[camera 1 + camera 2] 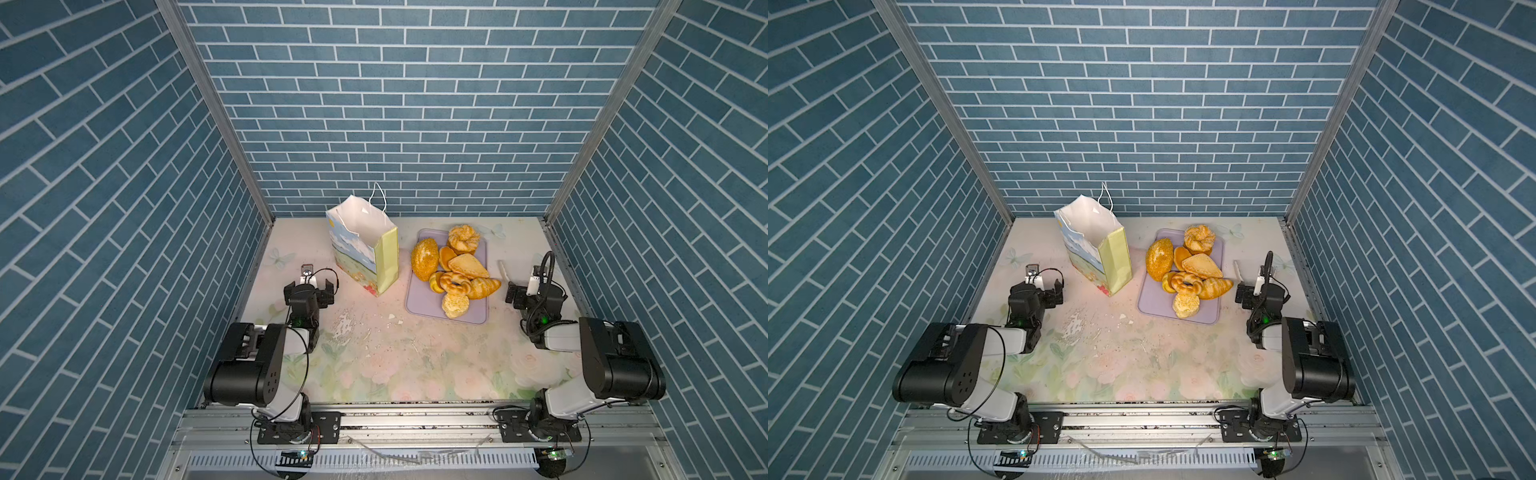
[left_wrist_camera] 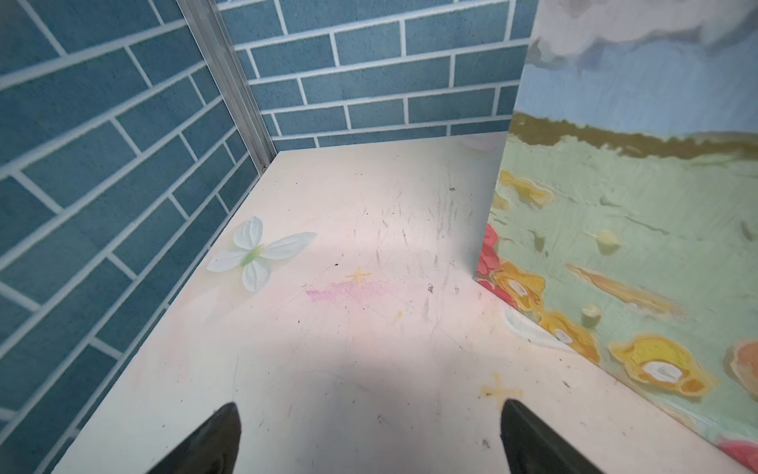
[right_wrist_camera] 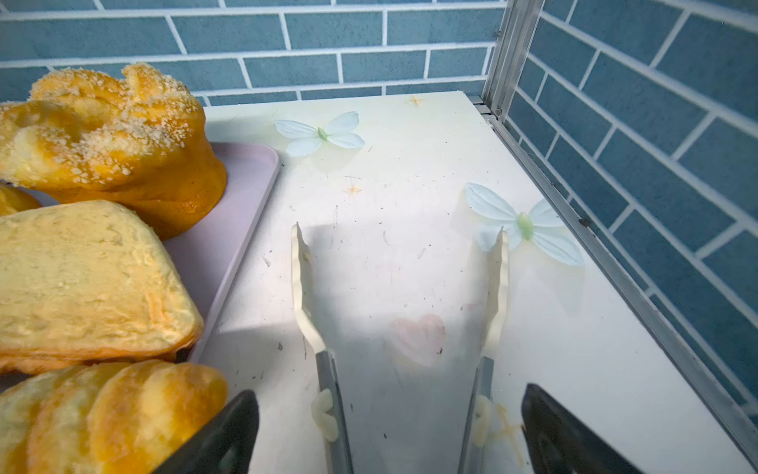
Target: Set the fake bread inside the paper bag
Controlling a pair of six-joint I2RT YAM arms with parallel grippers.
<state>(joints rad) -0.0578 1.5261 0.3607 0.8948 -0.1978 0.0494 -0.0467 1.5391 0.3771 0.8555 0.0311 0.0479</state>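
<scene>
Bread (image 1: 453, 270) piled on tray (image 1: 419, 309); bag (image 1: 365, 249) stands upright just L of it. L gripper (image 2: 369, 410) wide open, empty, beside bag. R gripper (image 3: 389, 394) wide open by tray, tongs (image 3: 303, 287) lying between its fingers, ungripped.

Bright, even overhead light in both top views; brick walls (image 1: 83, 166) bow outward toward the edges; in the wrist views a soft grey shadow falls on the bench (image 2: 369, 381); the close fake bread (image 3: 82, 287) looks slightly blurred.
</scene>
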